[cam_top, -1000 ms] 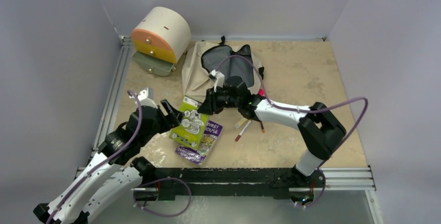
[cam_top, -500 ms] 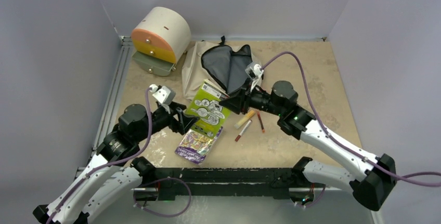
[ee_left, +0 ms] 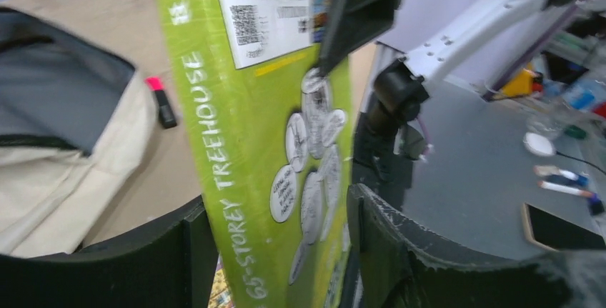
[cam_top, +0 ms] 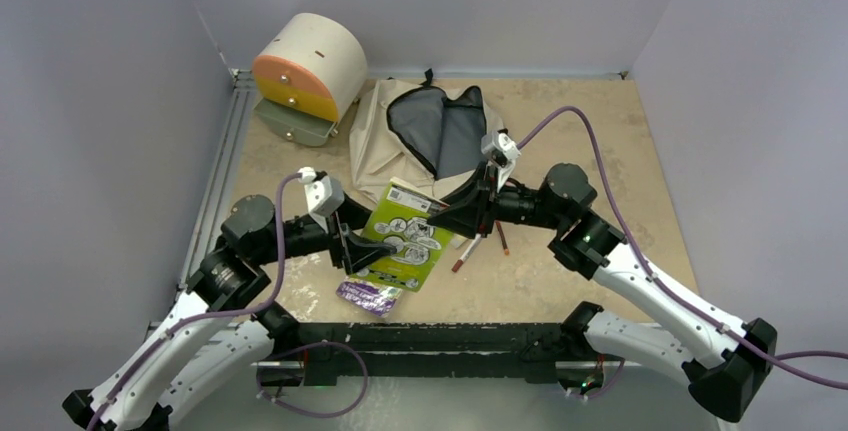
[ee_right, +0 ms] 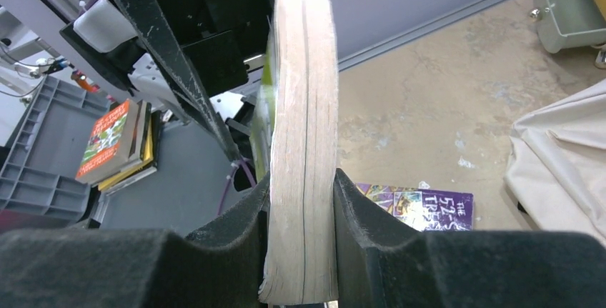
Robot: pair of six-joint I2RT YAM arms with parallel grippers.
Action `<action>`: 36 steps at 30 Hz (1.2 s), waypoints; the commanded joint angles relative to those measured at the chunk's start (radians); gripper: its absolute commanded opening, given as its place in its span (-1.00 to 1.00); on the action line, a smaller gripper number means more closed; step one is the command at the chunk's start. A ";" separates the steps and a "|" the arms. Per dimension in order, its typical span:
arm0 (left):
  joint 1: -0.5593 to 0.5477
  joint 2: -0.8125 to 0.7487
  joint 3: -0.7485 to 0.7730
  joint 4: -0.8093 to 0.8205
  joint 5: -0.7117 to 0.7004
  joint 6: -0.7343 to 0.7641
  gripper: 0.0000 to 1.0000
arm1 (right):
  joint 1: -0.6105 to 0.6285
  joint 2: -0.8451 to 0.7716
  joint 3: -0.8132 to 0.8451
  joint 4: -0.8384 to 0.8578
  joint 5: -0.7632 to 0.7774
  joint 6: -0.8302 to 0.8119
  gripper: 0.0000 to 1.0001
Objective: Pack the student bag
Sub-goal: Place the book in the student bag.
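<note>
The student bag, beige with its dark grey lining gaping open, lies at the back of the table. It also shows in both wrist views. A green book hangs above the table in front of the bag. My right gripper is shut on its upper right corner, pads pressed on both covers. My left gripper straddles the book's lower left part. The book sits slanted between its jaws, and I cannot tell whether both pads press on it.
A purple book lies flat under the green one. A few pens lie right of it, and a pink highlighter rests by the bag. The cream-and-orange drawer unit stands at the back left, its bottom drawer pulled out.
My right arm swung out to the right, lifting the green book off the purple one and tilting it. My left gripper came in to the book's lower left and narrowed its jaws around it.
</note>
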State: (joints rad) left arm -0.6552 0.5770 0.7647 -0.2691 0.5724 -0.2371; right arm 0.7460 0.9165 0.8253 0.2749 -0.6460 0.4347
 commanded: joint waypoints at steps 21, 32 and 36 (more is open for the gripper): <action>0.000 0.184 0.194 0.074 0.491 0.120 -1.00 | 0.002 0.023 0.365 -0.463 -0.016 -0.399 0.76; 0.000 0.312 0.311 -0.084 0.467 0.206 -1.00 | 0.004 0.232 0.517 -0.677 -0.192 -0.500 0.83; 0.000 0.335 0.344 -0.119 0.480 0.247 -1.00 | 0.009 0.255 0.513 -0.697 -0.170 -0.496 0.72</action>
State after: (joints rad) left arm -0.6510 0.9188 1.0080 -0.4194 1.0031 -0.0647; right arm 0.7506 1.1793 1.3117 -0.3843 -0.8066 -0.0345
